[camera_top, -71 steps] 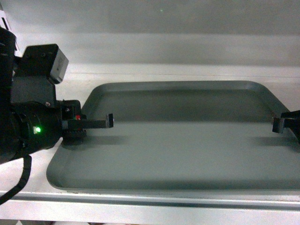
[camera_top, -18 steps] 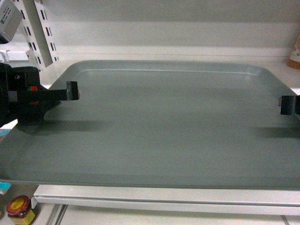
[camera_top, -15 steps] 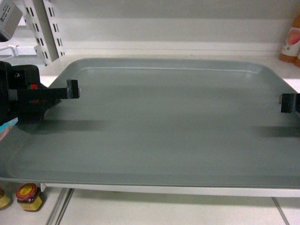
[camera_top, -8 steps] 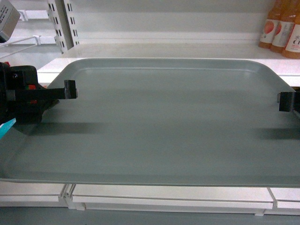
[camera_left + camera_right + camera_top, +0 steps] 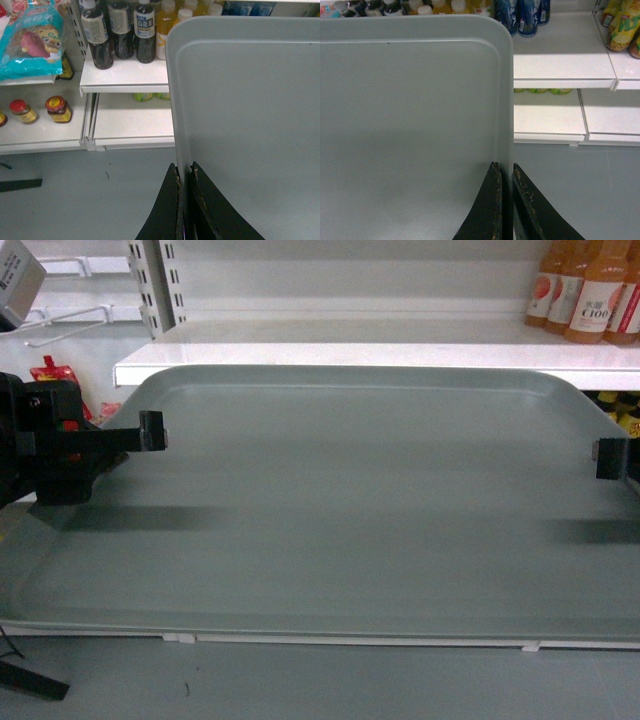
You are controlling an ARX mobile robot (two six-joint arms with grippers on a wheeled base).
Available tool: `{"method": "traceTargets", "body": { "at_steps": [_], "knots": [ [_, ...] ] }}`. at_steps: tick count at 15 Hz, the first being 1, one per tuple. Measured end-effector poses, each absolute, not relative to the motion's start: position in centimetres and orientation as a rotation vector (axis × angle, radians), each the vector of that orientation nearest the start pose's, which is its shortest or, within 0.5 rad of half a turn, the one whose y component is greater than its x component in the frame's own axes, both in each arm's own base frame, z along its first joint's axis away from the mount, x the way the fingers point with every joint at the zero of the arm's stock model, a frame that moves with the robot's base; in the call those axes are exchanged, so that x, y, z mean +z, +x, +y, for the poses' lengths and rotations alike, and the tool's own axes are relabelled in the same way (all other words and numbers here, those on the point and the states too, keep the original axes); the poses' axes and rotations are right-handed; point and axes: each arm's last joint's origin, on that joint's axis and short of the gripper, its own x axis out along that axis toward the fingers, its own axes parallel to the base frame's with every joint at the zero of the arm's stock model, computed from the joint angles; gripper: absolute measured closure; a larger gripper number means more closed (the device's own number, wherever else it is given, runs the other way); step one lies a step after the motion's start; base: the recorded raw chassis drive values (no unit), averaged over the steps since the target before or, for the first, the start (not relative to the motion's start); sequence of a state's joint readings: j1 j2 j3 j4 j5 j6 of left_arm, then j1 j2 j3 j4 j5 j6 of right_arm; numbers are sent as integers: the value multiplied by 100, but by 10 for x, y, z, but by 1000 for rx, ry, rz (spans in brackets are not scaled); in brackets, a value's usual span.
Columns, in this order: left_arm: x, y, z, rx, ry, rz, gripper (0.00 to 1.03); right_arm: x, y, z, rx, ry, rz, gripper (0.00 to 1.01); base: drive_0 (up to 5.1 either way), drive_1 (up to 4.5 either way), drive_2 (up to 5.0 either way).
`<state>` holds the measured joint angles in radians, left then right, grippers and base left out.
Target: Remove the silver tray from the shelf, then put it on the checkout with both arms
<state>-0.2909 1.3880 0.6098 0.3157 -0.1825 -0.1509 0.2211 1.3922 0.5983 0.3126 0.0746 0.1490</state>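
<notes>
Holding the silver tray [image 5: 340, 510] level between both arms, we are carrying it in the air in front of the store shelving, clear of the shelf [image 5: 330, 352] whose white board shows just behind the tray's far rim in the head view. We are clamping the left gripper [image 5: 184, 172] on the tray's left rim; in the left wrist view its two black fingers [image 5: 170, 210] are standing nearly together with only the thin rim edge between them. We are clamping the right gripper [image 5: 505, 170] on the tray's right rim in the same narrow pinch. In the head view the upper finger of each gripper is reaching in over the tray surface from its side, the left at the left edge and the right at the far right edge, and each is casting a dark shadow on the metal. Behind the tray we are seeing orange drink bottles [image 5: 585, 290] on the upper right board. Below the left gripper we are seeing dark bottles [image 5: 117, 32], red-lidded jars [image 5: 57, 109] and the grey floor [image 5: 75, 190].
</notes>
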Motion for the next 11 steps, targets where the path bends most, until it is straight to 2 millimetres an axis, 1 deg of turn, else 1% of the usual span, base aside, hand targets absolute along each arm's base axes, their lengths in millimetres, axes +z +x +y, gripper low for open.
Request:
{"method": "traceTargets", "body": {
  "at_steps": [11],
  "knots": [
    [191,265,-73,-70,-39,458,100,187,267,58,108,74,482,98,6,-411,423]
  ]
}}
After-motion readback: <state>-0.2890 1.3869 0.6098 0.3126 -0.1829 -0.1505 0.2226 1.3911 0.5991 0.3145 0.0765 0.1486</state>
